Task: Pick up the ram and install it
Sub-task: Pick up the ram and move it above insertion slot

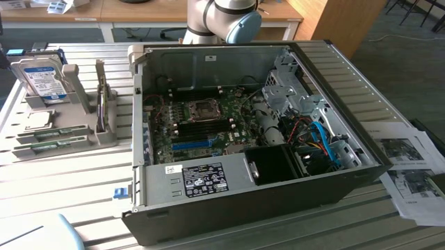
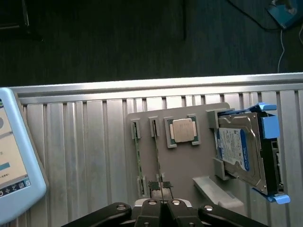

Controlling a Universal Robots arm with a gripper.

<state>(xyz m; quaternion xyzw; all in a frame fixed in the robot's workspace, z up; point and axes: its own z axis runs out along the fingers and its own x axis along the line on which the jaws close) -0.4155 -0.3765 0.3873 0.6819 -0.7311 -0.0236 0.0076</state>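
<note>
Claw (image 2: 164, 208) clenched, fingertips pressed together, gripping nothing. Hanging above the near end of the grey holder (image 2: 189, 165) on the slatted surface (image 2: 75, 142), touching none of the parts.

Directly ahead of the fingertips: the ram (image 2: 156, 151), a thin green stick standing on its edge in a slot and running away from the claw. Just beside it, on the side away from the CPU (image 2: 182, 130), a second stick (image 2: 137, 151) in its own slot. Beyond the CPU, further to that side of the claw, the hard drive (image 2: 239, 146) leaning in a blue bracket. On the opposite side, well apart, a tablet (image 2: 14, 156) with a lit screen.

Probably the approach for the pick, with no grasp made yet. To do it well:

Release the claw wide while high above the holder, not close to the sticks. Keep the pads facing the two flat sides of the ram, one pad in each gap. Mind the narrow gap toward the second stick; enter it without pushing the neighbour. Come down straight and take the upper edge near the middle of the length, not at one end, to avoid tilting. Close gently, enough to hold, not enough to bend the board. Pull up along the slot, straight, without twisting.
</note>
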